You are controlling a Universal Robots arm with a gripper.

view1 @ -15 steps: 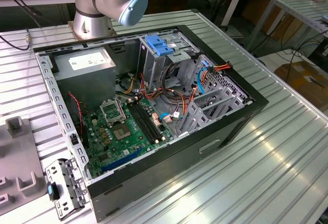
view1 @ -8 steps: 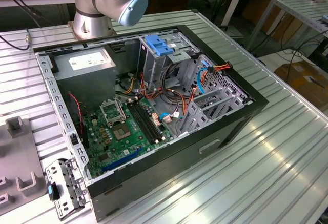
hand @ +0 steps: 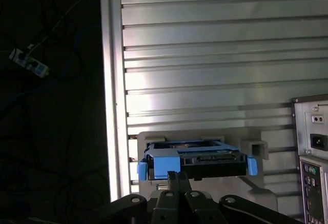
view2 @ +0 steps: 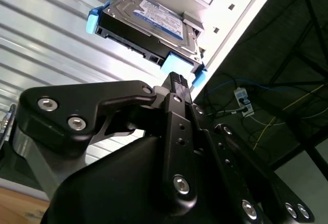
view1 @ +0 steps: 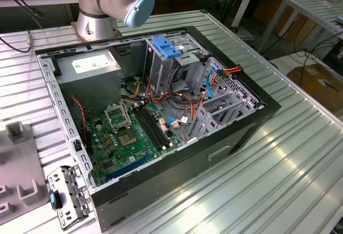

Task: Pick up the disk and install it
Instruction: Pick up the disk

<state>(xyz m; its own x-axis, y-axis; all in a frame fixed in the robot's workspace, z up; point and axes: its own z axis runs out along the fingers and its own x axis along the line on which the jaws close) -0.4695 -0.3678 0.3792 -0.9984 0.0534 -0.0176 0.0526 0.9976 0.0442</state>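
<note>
Pick-up step, by judgement: the gripper point(view2: 177, 78) sits just beside the blue carrier tab point(view2: 182, 62) of the disk point(view2: 148, 21), which rests on a grey holder point(hand: 256, 147) by the table point(hand: 205, 55) edge; its fingers are shut on nothing; a clean lift calls for a centred hold.

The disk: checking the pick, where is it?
In both wrist views the disk sits on a grey holder at the table's edge, just beyond the gripper.

Overhead light glares white off the ribbed counter point(view1: 300, 153) in the exterior view and washes out the metal beside the disk point(view2: 159, 16) in the second wrist view. Past the counter's edge the floor point(hand: 51, 131) lies nearly black.
</note>
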